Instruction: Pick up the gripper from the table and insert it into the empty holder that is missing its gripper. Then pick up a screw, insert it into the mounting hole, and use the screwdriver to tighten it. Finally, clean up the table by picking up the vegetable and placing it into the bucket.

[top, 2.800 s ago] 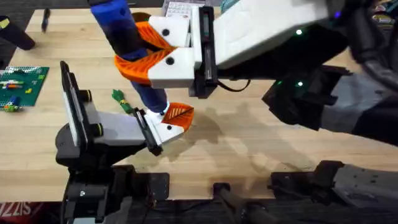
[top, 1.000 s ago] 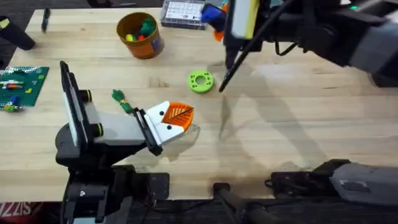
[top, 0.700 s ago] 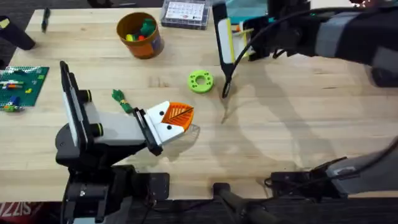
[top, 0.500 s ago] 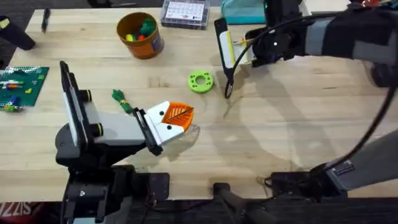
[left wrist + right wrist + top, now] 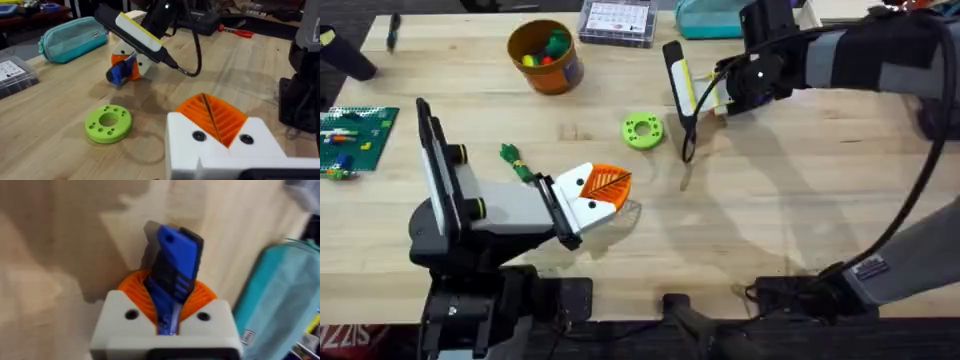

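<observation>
Right gripper point(image 5: 167, 322) clenched on the screwdriver point(image 5: 172, 275), blue handle pinched between the orange pads, low over the far side of the table point(image 5: 800, 200), right of the green ring point(image 5: 642, 131). Left gripper point(image 5: 605, 192) rests shut at near left, nothing else between its pads. Vegetable point(image 5: 515, 162) lies just beside it on the left. Bucket point(image 5: 546, 56) at far left holds yellow, green and red pieces.

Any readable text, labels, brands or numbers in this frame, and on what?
Clear box: printed label, too small to read.
Teal pouch: small tag, blurred, unreadable.
Red strip below the table's near edge: white letters, cut off, unreadable.
Nothing else carries text.
</observation>
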`<state>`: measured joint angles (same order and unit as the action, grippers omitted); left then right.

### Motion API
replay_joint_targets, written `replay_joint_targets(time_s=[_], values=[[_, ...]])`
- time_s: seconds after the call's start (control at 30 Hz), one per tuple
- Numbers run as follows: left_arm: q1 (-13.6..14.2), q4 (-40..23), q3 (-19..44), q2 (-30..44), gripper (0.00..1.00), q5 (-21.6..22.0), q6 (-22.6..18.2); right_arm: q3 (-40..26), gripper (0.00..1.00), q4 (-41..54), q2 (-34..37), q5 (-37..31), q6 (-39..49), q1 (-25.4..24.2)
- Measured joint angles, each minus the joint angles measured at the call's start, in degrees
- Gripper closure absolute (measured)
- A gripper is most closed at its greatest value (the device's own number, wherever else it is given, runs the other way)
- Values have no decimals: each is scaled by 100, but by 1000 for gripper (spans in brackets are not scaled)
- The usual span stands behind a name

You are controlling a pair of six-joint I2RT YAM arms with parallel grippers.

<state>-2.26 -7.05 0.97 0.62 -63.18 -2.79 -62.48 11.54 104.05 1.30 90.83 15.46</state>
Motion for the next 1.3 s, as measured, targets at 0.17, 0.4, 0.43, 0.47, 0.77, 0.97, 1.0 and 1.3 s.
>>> replay_joint_targets(time_s=[0.17,0.4,0.43,0.47,0.77,0.97,1.0,1.3], values=[[0,0,0,0,987,0,0,-101,651,418,-30,0,28,0],[0,0,0,0,987,0,0,-216,19,406,-94,-7,-357,24],[0,0,0,0,987,0,0,-216,11,483,-112,-12,-491,43],[0,0,0,0,987,1,0,-216,10,540,-124,-24,-641,68],[0,2,0,0,22,2,-20,-188,8,1859,-1257,-17,-3713,487],[0,141,-10,0,15,204,103,-188,8,2343,-2386,-19,-6020,485],[0,184,-9,0,15,364,303,-188,7,2365,-2576,-20,-6359,481],[-2,-1830,1428,337,15,1724,1561,-188,7,2526,-3788,-17,-8119,345]])
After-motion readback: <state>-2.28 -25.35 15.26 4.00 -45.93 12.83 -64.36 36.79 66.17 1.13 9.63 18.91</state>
